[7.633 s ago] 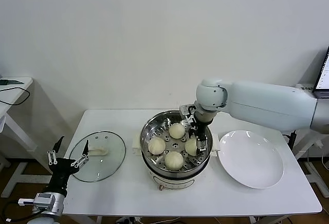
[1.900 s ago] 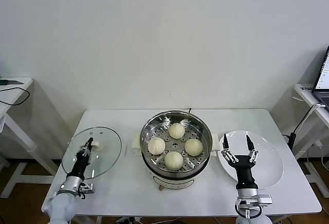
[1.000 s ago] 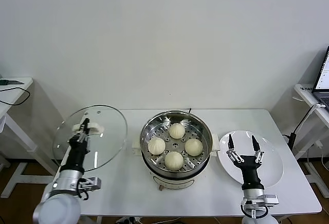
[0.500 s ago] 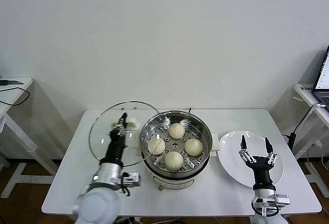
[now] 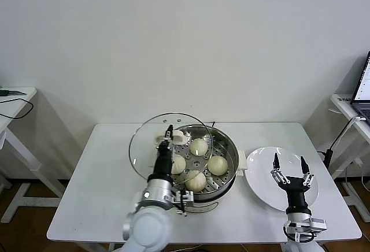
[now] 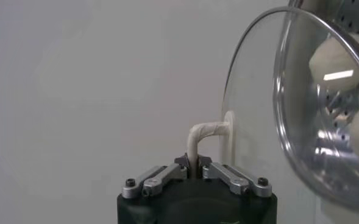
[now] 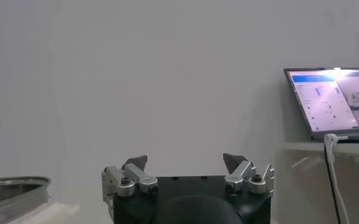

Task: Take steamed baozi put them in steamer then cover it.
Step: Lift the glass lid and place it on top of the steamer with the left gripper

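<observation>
Glass cover sits centre frame in your head view, held roughly level, w/ its rim overlapping the left side of the steamer. Your left gripper is pinched tight on the cover's cream handle; left wrist view confirms, fingertips pressed together round the handle loop, lid filling upper right of that frame. Steamer stands mid-table, lower centre, not yet closed. Four baozi lie on the perforated tray inside, two seen thru the glass. White plate is lower right, just beside the steamer. Your right gripper hangs over the plate, fingers spread wide, holding nothing; right wrist view shows same, plus a laptop far right.
</observation>
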